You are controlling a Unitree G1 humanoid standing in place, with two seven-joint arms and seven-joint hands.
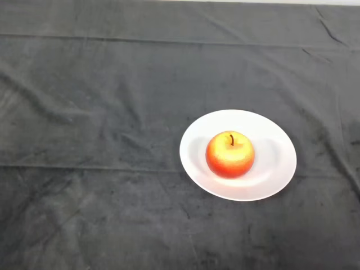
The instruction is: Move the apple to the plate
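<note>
Open dark cloth (90, 185) all around plate (277, 169) with apple (229, 154).

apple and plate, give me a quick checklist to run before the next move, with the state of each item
1. Apple on the plate: ok, it sits inside the rim, a little left of centre.
2. Apple upright: ok, stem points up.
3. Apple clear of the plate's edge: ok, white plate shows all round it.
4. Plate fully on the dark cloth: ok, it lies right of centre in the head view.
5. Plate lying flat: ok, its rim shows as an even oval.
6. Robot's arm clear of the apple: ok, no part of the robot shows in the head view.
</note>
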